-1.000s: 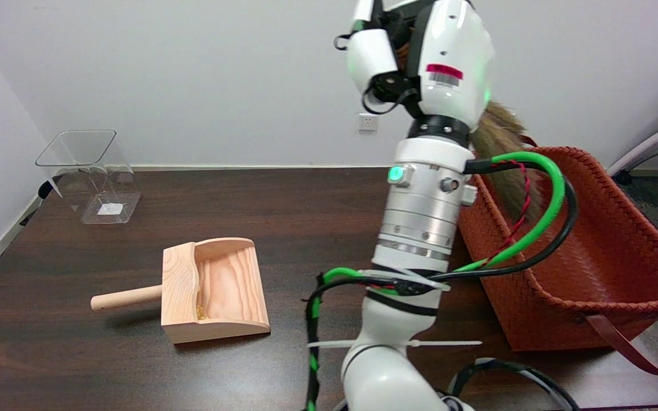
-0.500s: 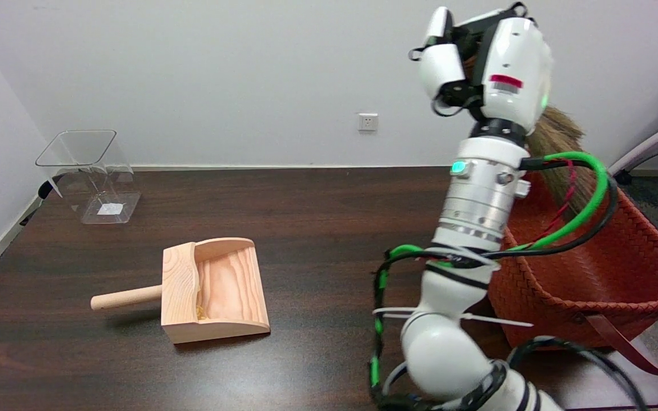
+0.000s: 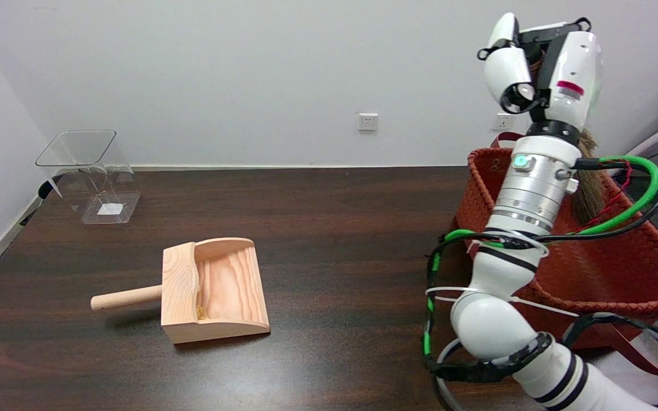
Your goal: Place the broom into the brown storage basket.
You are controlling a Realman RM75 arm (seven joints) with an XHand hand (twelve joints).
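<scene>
Above the brown storage basket (image 3: pixel 620 268) at the table's right end, the right hand (image 3: pixel 546 68) is raised with its fingers closed around the top of the broom (image 3: pixel 589 182). The straw bristles hang behind the wrist, down inside the basket's opening. Well apart to the left lie a wooden dustpan (image 3: pixel 215 291) and a clear plastic container (image 3: pixel 89 174) on the dark table (image 3: pixel 329 228).

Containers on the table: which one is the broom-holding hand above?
The brown storage basket at the table's right end. The right hand holds the broom over it; the clear plastic bin and wooden dustpan sit far left.
</scene>
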